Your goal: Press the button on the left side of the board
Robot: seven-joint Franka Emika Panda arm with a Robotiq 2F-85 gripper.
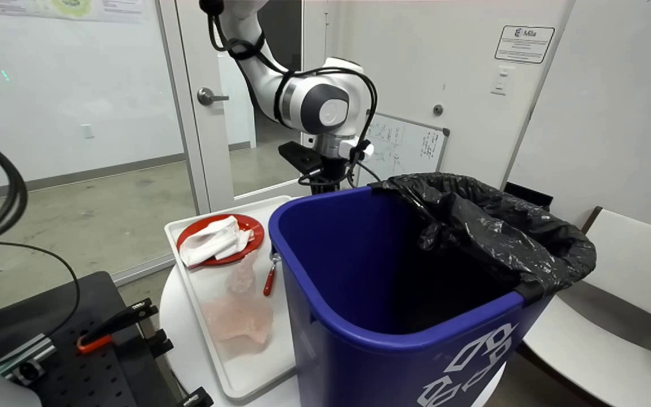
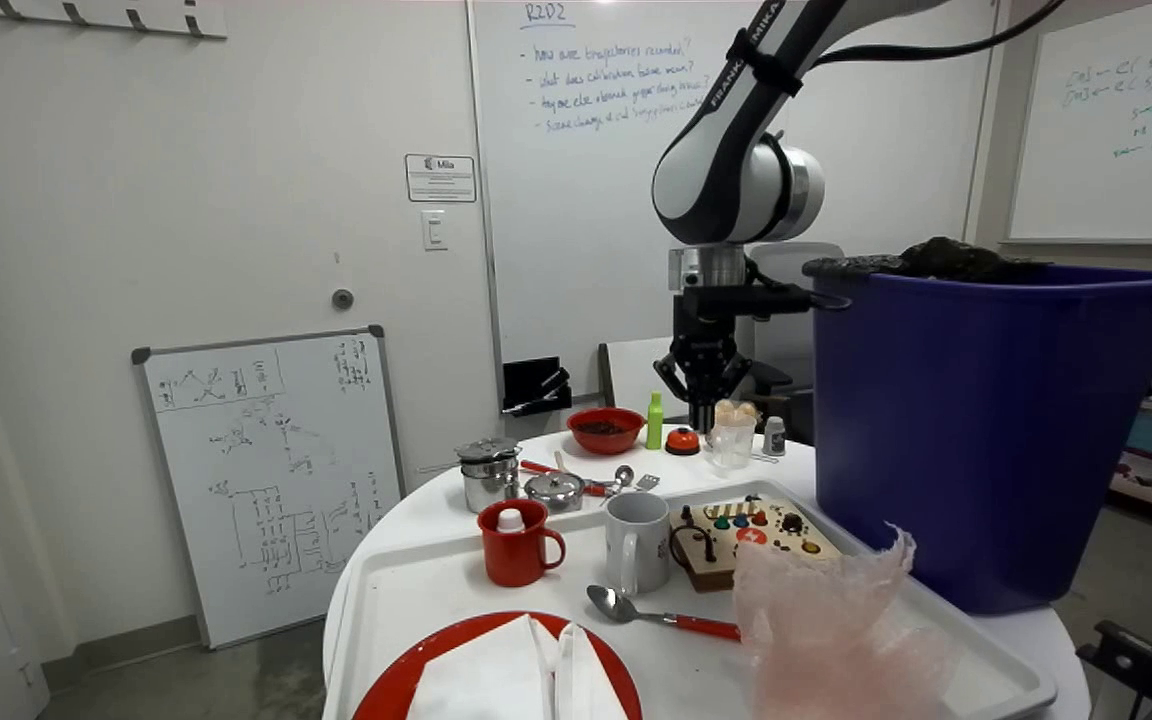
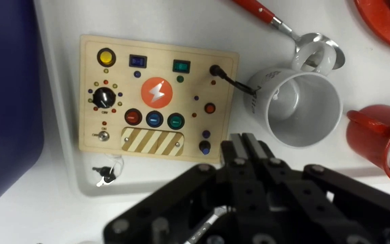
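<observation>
The wooden board [image 3: 161,69] carries switches, knobs and buttons. A yellow button [image 3: 106,57] sits in its upper left corner in the wrist view, above a black dial [image 3: 104,97]. Red [image 3: 133,117], blue [image 3: 154,119] and green [image 3: 176,121] round buttons form a row in its lower middle. The board also shows in an exterior view [image 2: 726,570], partly behind a pinkish bag. My gripper [image 3: 244,135] is shut and empty, with fingers together. It also hangs above the table in an exterior view [image 2: 702,418], apart from the board. The bin hides its fingertips and the board in an exterior view.
A tall blue bin [image 2: 976,420] stands beside the tray [image 2: 406,570]. A grey-white mug [image 3: 303,112] stands close beside the board, and a red mug [image 3: 371,132] beyond it. A spoon [image 3: 284,28], red plate [image 2: 406,680] and pinkish bag [image 2: 826,640] lie on the tray.
</observation>
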